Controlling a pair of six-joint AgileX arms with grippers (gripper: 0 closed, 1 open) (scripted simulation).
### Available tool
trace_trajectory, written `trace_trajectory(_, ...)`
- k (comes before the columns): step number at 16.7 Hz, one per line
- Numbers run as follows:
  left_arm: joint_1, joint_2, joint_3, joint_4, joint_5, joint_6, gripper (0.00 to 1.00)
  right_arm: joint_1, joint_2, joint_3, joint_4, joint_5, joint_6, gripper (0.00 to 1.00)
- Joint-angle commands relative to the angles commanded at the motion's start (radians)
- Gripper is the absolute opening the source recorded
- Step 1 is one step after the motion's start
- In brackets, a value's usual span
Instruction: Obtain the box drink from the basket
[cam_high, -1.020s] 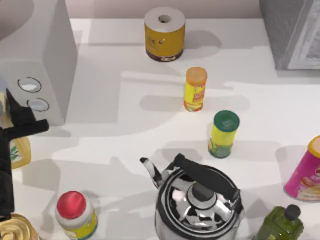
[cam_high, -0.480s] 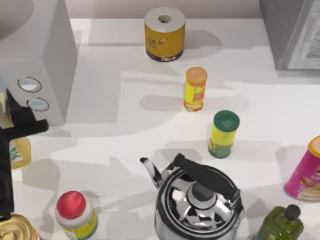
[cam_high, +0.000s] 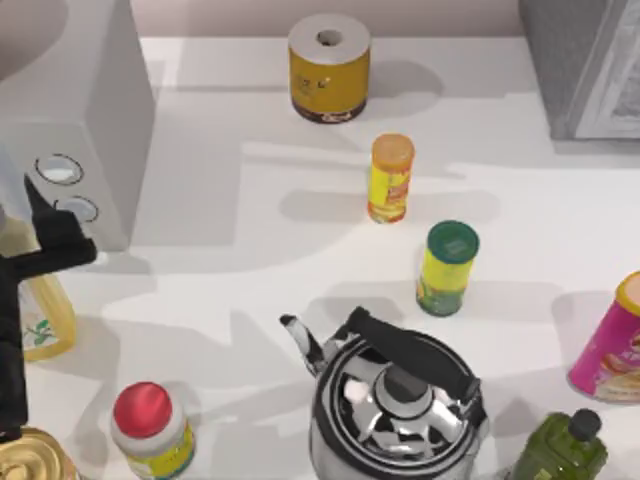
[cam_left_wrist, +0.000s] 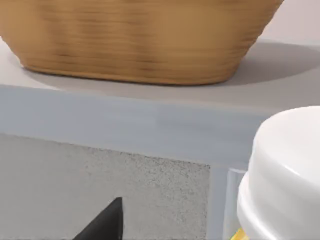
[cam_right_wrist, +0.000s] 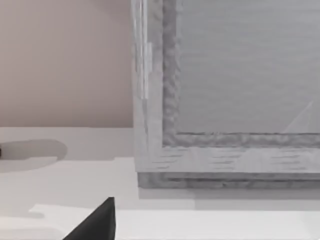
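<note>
The box drink (cam_high: 40, 318) sits at the left edge of the top view, below the grey appliance (cam_high: 85, 120) and above the red-capped jar (cam_high: 150, 425). The left arm's black structure crosses over it, and the left claw (cam_high: 35, 262) appears to be at the carton's upper part. Whether the claw is clenched on the carton or released cannot be told, because the arm hides the contact. In the left wrist view a woven basket (cam_left_wrist: 135, 40) rests on a grey ledge, with a white rounded top (cam_left_wrist: 285, 180) close in front of the camera.

Judged step: lifting the carton clear and carrying it away from the basket. To do it well:
- Keep the carton upright and move it slowly.
- Hold clearance from the grey appliance, the red-capped jar and the gold-lidded can (cam_high: 30, 458) in the lower left corner.
- Hold the carton across its flat sides, so it cannot twist.

The carton's long axis appears close to vertical, leaning slightly, top toward the camera; its green leaf mark faces the camera. The right arm is parked near the grey cabinet (cam_right_wrist: 230, 100).
</note>
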Motion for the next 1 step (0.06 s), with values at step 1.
trace_trajectory(1, 0.0, 0.0, 0.0, 0.0, 0.0, 0.0, 1.0, 0.0, 0.0, 0.0, 0.0, 0.0, 0.0, 1.0)
